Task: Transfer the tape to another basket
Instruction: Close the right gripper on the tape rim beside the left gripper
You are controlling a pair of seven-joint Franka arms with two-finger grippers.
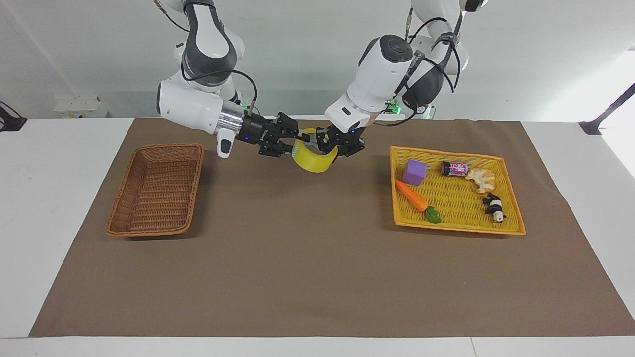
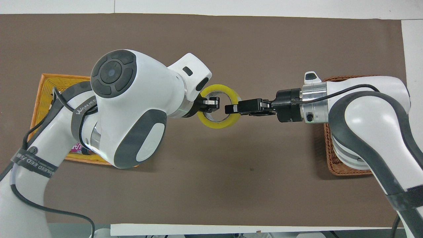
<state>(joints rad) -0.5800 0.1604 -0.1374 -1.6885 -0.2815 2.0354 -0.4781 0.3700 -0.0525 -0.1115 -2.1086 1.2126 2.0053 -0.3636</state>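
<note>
The tape (image 1: 313,162), a yellow roll with a pale core, hangs in the air over the brown mat between the two baskets. My left gripper (image 1: 330,146) is shut on the roll's wall on the side toward the yellow basket. My right gripper (image 1: 293,143) comes in level from the wicker basket's side, and its fingers sit above and below the roll's other wall, closed onto it. In the overhead view the tape (image 2: 218,123) spans between the left gripper (image 2: 211,102) and the right gripper (image 2: 231,108). The brown wicker basket (image 1: 168,147) stands empty at the right arm's end.
A yellow mesh basket (image 1: 446,225) at the left arm's end holds a purple cube (image 1: 414,172), a carrot (image 1: 412,196), a can (image 1: 455,168), a croissant (image 1: 481,179) and a panda figure (image 1: 494,207). The brown mat (image 1: 317,267) covers the table.
</note>
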